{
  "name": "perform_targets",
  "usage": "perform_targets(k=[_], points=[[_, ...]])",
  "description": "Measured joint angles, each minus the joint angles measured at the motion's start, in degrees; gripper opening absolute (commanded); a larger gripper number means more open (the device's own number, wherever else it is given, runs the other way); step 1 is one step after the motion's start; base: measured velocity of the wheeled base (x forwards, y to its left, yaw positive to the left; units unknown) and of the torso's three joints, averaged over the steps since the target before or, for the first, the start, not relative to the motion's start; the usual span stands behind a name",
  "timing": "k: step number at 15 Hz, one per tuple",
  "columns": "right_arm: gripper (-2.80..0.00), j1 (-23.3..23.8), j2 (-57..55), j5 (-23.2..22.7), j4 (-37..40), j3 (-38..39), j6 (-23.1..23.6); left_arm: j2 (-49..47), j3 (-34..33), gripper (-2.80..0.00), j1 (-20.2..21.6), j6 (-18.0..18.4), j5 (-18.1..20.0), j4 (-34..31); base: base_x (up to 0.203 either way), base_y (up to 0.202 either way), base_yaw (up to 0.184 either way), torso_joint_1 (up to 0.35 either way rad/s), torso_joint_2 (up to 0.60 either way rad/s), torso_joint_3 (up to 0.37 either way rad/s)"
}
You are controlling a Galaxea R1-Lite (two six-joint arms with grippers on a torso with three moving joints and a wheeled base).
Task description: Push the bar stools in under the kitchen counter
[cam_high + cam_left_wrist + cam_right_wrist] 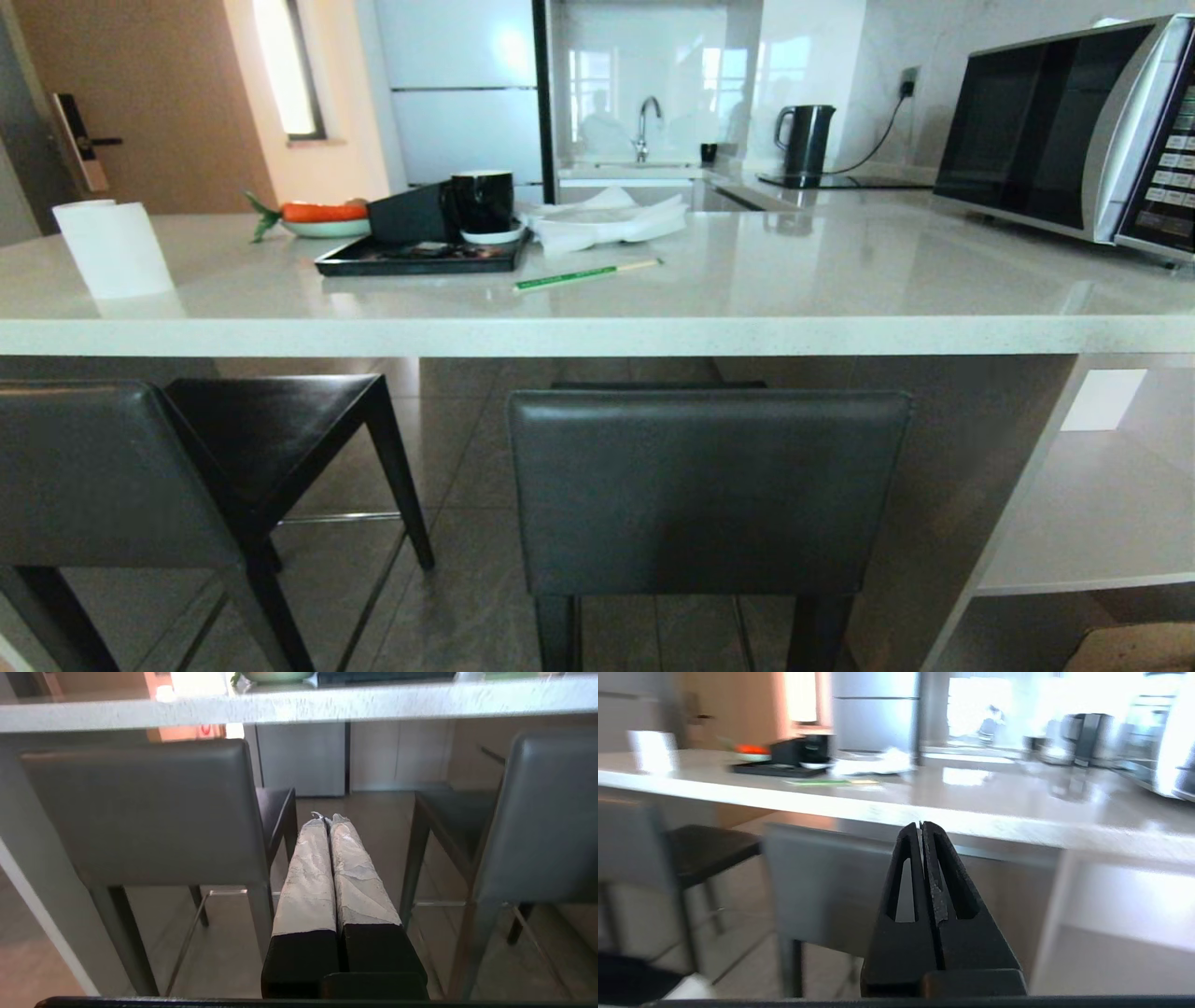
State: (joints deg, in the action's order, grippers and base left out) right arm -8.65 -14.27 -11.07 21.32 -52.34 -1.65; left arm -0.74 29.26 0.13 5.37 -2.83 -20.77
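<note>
All 3 views face counter [597,331], sharing stools [709,490].

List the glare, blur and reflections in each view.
Head view: sharp; the kitchen counter mirrors the microwave, and the window is blown out. Left wrist view: counter edge streaked, the bar stools soft. Right wrist view: motion-blurred throughout, bright glare behind the kettle.

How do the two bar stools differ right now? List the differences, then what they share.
The left stool is seen at an angle; the right stool is seen squarely from behind. The left stool's dark seat shows in part, while the right stool's seat is almost wholly hidden behind its backrest. The left stool is cut off by the picture's edge; the right stool's backrest shows whole. Both have matching dark-grey leather backrests and slim dark legs.
</note>
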Motion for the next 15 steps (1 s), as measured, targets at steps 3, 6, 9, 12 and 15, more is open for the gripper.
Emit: perform_targets(k=[3,6,9,12,15], points=[[-2.8,-2.3,-0.8,5.4,4.4,-3.4,1.4,0.7,-2.1,-2.8,0.0,0.3,0.5,0.5,0.0,0.0,0.0,0.0,0.0,0.0],[-2.8,3.7,-1.1,6.1,6.3,-5.6,4.1,0.5,-2.4,-2.8,0.0,0.4,6.9,1.6,0.0,0.0,0.0,0.0,0.0,0.0],[-2.8,10.2,-0.1,-1.6,9.5,-5.6,3.5,0.3,-2.9,-2.8,0.0,2.2,8.8,1.7,0.0,0.0,0.0,0.0,0.0,0.0],[-2.8,9.8,4.5,-3.3,11.0,1.4,3.7,0.7,-7.6,-2.8,0.0,2.2,2.9,2.2,0.0,0.0,0.0,0.0,0.0,0.0],[-2.8,9.4,10.7,-0.8,10.8,14.2,5.0,0.7,-15.3,-2.8,0.0,2.9,2.2,8.0,0.0,0.0,0.0,0.0,0.0,0.0]])
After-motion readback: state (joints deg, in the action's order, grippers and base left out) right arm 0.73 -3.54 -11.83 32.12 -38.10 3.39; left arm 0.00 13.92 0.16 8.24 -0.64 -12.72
